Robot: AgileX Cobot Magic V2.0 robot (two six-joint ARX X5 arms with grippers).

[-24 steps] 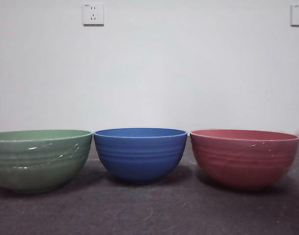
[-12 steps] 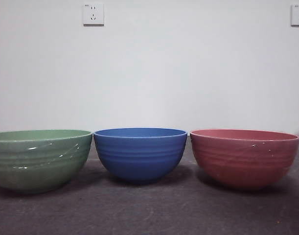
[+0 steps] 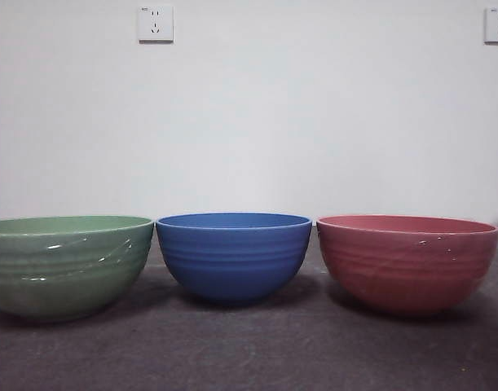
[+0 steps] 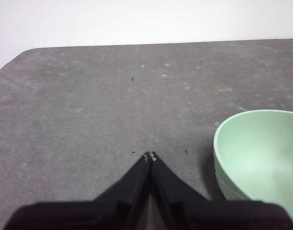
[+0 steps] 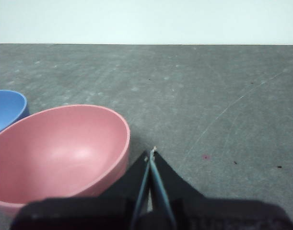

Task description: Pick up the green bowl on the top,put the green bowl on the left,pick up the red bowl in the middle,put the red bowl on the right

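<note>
In the front view the green bowl (image 3: 65, 265) stands upright on the left of the table and the red bowl (image 3: 407, 262) stands upright on the right, each apart from the others. My left gripper (image 4: 149, 156) is shut and empty above the table beside the green bowl (image 4: 259, 155). My right gripper (image 5: 151, 153) is shut and empty beside the red bowl (image 5: 60, 151). Neither arm shows in the front view.
A blue ribbed bowl (image 3: 233, 255) stands between the two bowls; its rim shows in the right wrist view (image 5: 7, 108). The grey table (image 3: 249, 350) runs back to a white wall with two sockets (image 3: 155, 23).
</note>
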